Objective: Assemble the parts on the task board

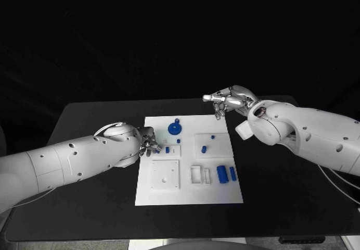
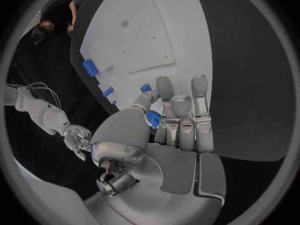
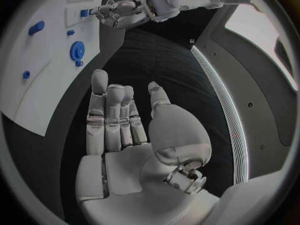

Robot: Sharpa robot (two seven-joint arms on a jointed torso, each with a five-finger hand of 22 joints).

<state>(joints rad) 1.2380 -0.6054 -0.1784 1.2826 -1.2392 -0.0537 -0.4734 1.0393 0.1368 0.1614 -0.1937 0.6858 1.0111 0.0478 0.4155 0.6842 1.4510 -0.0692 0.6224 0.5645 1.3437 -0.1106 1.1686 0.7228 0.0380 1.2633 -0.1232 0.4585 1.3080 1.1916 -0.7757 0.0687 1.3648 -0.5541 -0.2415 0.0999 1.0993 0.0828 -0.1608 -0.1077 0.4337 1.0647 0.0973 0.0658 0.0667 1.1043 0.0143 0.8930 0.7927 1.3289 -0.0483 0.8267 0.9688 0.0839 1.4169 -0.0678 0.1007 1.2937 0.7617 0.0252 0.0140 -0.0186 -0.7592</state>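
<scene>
We see the left robot hand at the white rectangular task board's left edge on the black worktop, pinching a small blue part (thumb against finger). The right robot hand hovers released, fingers apart, beyond the board's far right corner.

- A black tabletop with rounded corners carries everything.
- Thin pale cables trail over the tabletop's right side, by its edge.

Left silver hand low over white task board's left edge, crowding small blue pieces. Right silver hand off board's far right corner, over bare black table.
</scene>
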